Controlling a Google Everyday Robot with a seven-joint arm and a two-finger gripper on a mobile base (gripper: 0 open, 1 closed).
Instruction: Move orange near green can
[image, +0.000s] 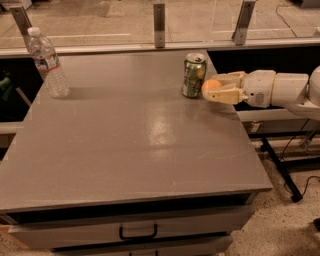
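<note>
The green can (193, 75) stands upright near the back right of the grey table (130, 135). The orange (211, 86) sits just right of the can, close beside it. My gripper (215, 88) reaches in from the right at the table's right edge, its cream fingers (227, 95) above and below the orange, opening. The white arm (280, 89) extends off to the right.
A clear plastic water bottle (47, 62) stands at the table's back left. A glass rail with metal posts (159, 24) runs behind the table. A drawer with a black handle (137, 232) is below the front edge. Cables and a stand leg (282, 167) lie on the floor at right.
</note>
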